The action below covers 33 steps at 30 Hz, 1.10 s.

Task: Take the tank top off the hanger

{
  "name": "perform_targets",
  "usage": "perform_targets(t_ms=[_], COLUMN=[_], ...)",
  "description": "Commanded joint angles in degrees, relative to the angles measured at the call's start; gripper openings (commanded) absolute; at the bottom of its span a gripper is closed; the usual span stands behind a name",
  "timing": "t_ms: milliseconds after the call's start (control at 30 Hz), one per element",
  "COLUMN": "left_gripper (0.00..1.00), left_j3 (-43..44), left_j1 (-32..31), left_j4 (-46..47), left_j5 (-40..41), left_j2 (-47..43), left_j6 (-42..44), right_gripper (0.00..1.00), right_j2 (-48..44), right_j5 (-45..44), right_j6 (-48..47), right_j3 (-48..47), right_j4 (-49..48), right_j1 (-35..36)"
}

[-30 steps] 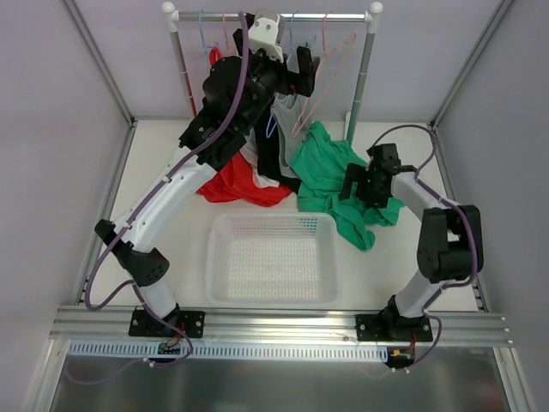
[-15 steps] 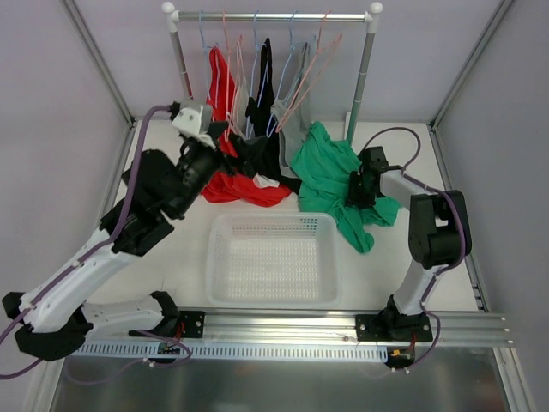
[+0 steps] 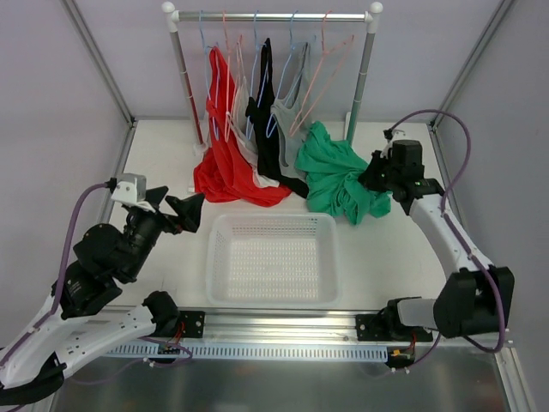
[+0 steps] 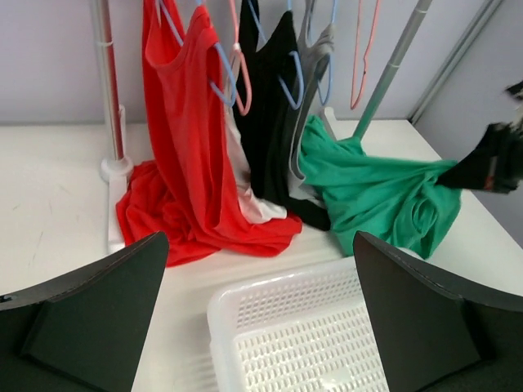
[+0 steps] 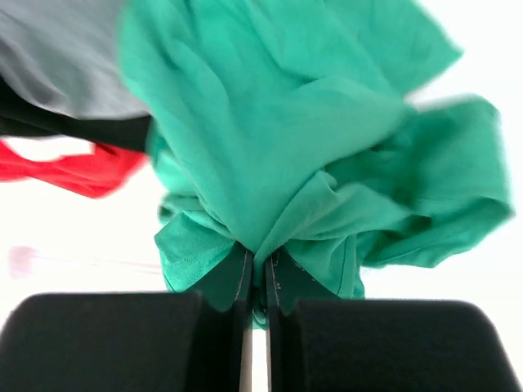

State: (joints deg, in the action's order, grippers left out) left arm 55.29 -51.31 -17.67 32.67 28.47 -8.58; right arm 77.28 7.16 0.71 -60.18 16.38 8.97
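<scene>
Though blurred, right gripper [image 5: 255, 263] seemingly on tank top [image 5: 327, 122].

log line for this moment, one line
right pincer: shut on tank top | left pincer: open, beside basket | hanger: on rail

Green tank top [image 3: 339, 176] crumpled on table [image 3: 163, 163]; hanger [image 3: 328, 79] on rail [image 3: 274, 16]

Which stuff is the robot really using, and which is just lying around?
For the job: green tank top, pink hanger, right gripper pinching the top.
Just lying about: white basket, red garment, black garment, grey top.
</scene>
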Motion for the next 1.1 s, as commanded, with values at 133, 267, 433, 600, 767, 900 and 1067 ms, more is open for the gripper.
perform_targets(t_ms=[133, 267, 433, 600, 767, 900, 1067], left_gripper=[0.99, 0.99, 0.99, 0.99, 0.98, 0.99, 0.99], left_j3=[-1.4, -0.9, -3.4, -5.2, -6.2, -6.1, -5.1], left_j1=[0.1, 0.1, 0.1, 0.2, 0.2, 0.2, 3.2], left_j4=[-12.1, -18.1, -18.6, -19.2, -20.2, -21.3, -24.2], left_j5=[0.1, 0.1, 7.4, 14.4, 17.4, 19.6, 21.6], left_j2=[-5.6, -5.0, -7.6, -12.3, -14.9, -13.9, -11.2], left_j6=[-4.3, -4.7, -6.8, -9.6, -9.2, -9.4, -12.2], right_gripper=[0.00, 0.00, 0.00, 0.00, 0.00, 0.00, 0.00], right_j2=[-12.5, -12.6, -9.3, -4.2, -1.5, -1.0, -2.1], right_j5=[0.8, 0.2, 0.2, 0.8, 5.2, 11.6, 22.6], right_j6=[1.8, 0.1, -1.9, -2.4, -2.5, -0.5, 6.0], right_j3=[-11.5, -24.1, -42.3, -57.6, -72.2, -77.1, -76.1], right_j4=[1.4, 8.7, 16.7, 22.1, 23.3, 21.8, 18.4], right_j1=[-1.2, -1.4, -1.7, -1.8, -1.8, -1.8, -1.8])
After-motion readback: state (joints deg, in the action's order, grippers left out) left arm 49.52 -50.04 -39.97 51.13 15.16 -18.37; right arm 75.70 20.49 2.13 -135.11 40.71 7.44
